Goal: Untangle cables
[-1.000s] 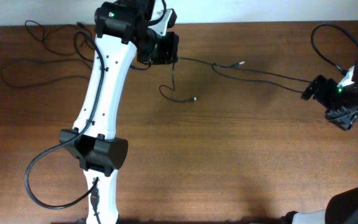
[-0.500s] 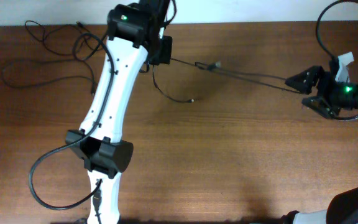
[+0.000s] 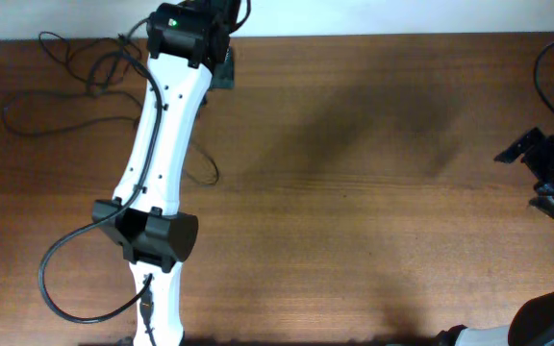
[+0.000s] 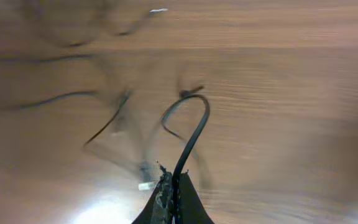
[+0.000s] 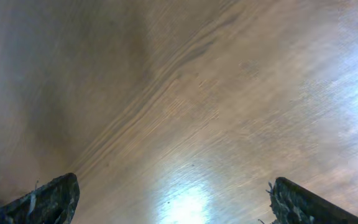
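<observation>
The cables show as thin black cords looped at the table's back left (image 3: 27,99), with one curl (image 3: 215,171) beside the left arm. My left gripper (image 3: 224,72) sits at the back, partly under its own arm. In the left wrist view it (image 4: 174,180) is shut on a black cord (image 4: 194,127) that arches up from the jaws. More cords (image 4: 55,99) lie blurred to its left, and a small pale plug (image 4: 146,185) lies close by. My right gripper (image 3: 535,176) stands open at the far right edge. Between its fingertips (image 5: 173,205) only bare wood shows.
The brown wooden table (image 3: 354,221) meets a pale wall along its back edge. The white left arm (image 3: 162,144) runs from the front edge up to the back left. A thicker black wire (image 3: 65,279) loops off the arm's base, and another (image 3: 546,72) curves above the right arm.
The long cord that stretched across the back toward the right gripper is gone from the middle. My left gripper swung left with its cord. The right gripper drew back to the right edge.
</observation>
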{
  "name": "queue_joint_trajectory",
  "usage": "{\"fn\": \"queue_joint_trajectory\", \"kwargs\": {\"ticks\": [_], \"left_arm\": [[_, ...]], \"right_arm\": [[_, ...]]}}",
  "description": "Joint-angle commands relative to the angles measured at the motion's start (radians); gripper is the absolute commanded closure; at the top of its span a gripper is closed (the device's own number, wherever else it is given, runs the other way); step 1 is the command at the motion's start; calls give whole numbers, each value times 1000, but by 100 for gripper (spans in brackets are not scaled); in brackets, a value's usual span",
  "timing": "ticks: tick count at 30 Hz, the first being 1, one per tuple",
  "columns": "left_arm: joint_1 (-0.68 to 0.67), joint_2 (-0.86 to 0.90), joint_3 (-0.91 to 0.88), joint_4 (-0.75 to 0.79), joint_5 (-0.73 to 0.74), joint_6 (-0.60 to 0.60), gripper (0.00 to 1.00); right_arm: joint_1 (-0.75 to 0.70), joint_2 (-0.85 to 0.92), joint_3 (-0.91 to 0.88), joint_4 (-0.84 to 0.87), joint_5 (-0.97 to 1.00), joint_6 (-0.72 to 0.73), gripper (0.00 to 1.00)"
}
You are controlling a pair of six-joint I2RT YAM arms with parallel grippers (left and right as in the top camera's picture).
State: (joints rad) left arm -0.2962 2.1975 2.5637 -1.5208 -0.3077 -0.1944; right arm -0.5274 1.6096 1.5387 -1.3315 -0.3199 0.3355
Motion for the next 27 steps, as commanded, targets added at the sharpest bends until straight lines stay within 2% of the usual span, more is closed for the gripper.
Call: {"fn": "queue_joint_trajectory", "kwargs": {"ticks": [1,3,5,7,12,14,17,20,23,27], "left_arm": [[-26,-5,3,43,594,281,100],[-36,-5,3,53,1083,447,100],[-43,-5,3,55,1374,541,100],[-50,-4,3,74,1555,556,100],[-76,-5,3,89,1614,514,100],[-81,-5,3,124,1559,493,100],[-81,-5,3,137,1437,388,100],[-84,-5,3,152,1423,359,100],[-82,-5,3,166,1324,212,100],[-105,-5,3,122,1320,209,100]], "right_arm": [[4,3,-4,0,-198,-123,1],[10,3,-4,-3,-308,-185,2],[25,3,-4,-4,-374,-219,2],[56,3,-4,-4,-407,-235,2],[148,3,-4,15,-407,-235,2],[184,3,-4,30,-407,-234,2],[219,3,-4,35,-407,-235,2],[247,3,-4,57,-415,-258,2],[245,3,0,77,-528,-341,2],[225,0,12,90,-706,-457,1]]}}
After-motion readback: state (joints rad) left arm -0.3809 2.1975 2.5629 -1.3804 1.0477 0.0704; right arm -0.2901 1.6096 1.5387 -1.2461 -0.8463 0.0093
